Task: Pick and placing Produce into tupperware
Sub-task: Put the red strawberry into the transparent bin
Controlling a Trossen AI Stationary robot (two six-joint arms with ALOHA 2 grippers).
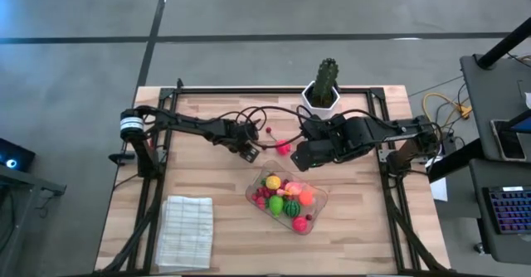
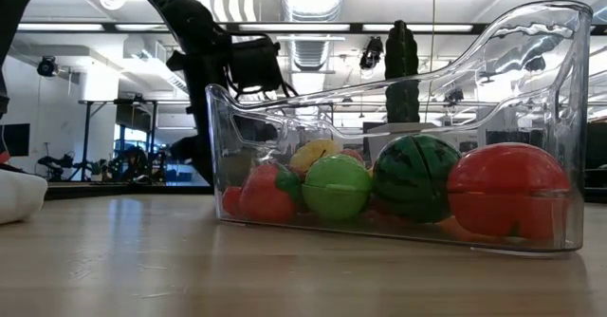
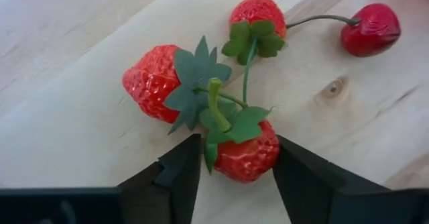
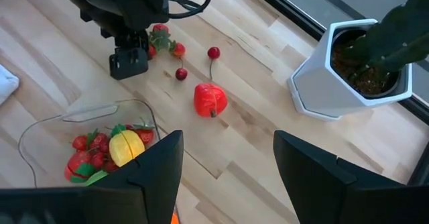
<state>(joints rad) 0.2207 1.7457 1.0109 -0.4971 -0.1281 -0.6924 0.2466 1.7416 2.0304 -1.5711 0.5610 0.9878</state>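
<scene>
A bunch of three red toy strawberries (image 3: 201,83) on green stems lies on the wooden table, with a red cherry (image 3: 372,29) beside it. My left gripper (image 3: 234,177) points down over the bunch and is shut on one strawberry (image 3: 244,153). The clear tupperware (image 1: 251,192) stands near the table's middle and holds several pieces of produce: a yellow piece (image 4: 126,147), a green ball (image 2: 337,186), a striped melon (image 2: 417,177) and red pieces. My right gripper (image 4: 228,177) hangs open high above the table with nothing between its fingers. My left gripper pinches one strawberry of the bunch (image 3: 255,160) between its two fingers, one finger (image 3: 181,167) on each side. The fingers come from above, slanting down. The bunch lies on the table, its other two berries beyond the fingertips.
A red fruit (image 4: 210,99) and two cherries (image 4: 213,52) lie on the table between the bunch and a cactus in a white pot (image 1: 325,86) at the far edge. A white ribbed cloth (image 1: 184,231) lies at the near left.
</scene>
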